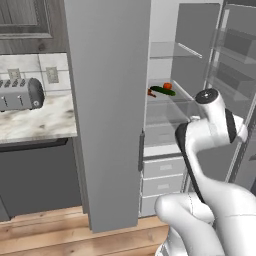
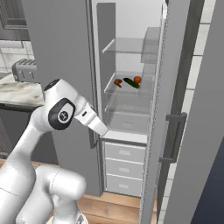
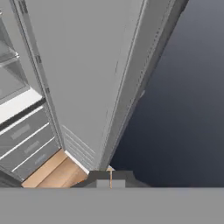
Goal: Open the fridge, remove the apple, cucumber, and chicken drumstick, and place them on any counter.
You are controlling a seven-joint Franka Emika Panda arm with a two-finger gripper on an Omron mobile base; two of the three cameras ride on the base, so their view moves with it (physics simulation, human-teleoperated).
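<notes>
The fridge (image 1: 107, 100) stands with its left door closed and its right door (image 2: 173, 87) swung open. On a glass shelf inside lie the red apple (image 1: 167, 86) (image 2: 137, 79), the dark green cucumber (image 1: 162, 91) (image 2: 131, 83) and the brown chicken drumstick (image 1: 151, 93) (image 2: 117, 82), close together. In the hand view my gripper (image 3: 110, 177) is shut with nothing between its tips, low beside the open door (image 3: 87, 65) and well below the food shelf. The marble counter (image 1: 35, 122) lies left of the fridge.
A steel toaster (image 1: 20, 94) sits on the counter. White drawers (image 2: 124, 166) (image 3: 26, 140) fill the fridge's lower part. The open door's bar handle (image 2: 175, 135) juts out on the right. Wood floor (image 1: 60, 235) runs below.
</notes>
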